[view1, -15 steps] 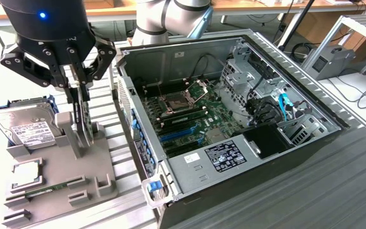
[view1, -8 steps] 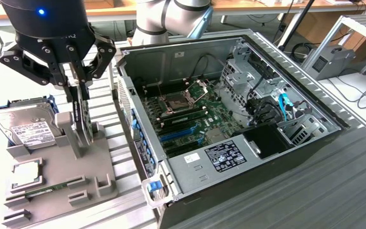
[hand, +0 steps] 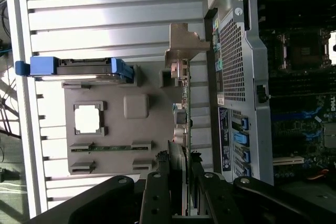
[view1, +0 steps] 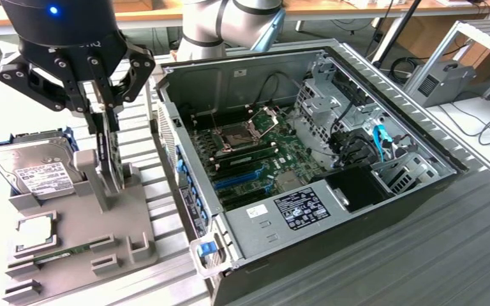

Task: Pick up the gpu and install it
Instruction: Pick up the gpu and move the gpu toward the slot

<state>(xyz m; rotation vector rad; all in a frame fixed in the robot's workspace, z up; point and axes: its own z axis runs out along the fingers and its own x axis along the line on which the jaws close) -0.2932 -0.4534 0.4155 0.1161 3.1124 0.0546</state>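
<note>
bright glare on the slatted table [hand: 115,19], deep shadow inside the computer case [hand: 236,66]

The slatted grey table [view1: 458,255] bears a grey parts fixture [view1: 79,231] beside an open computer case [view1: 356,255].

Quick tally, going off the grey holder [view1: 138,220]. Standing or lying in it: one gpu [hand: 184,45], one hard drive [view1: 34,167], one processor chip [view1: 36,231], one memory stick [hand: 113,148]. Just beside the holder: one open computer case [view1: 262,239].
</note>
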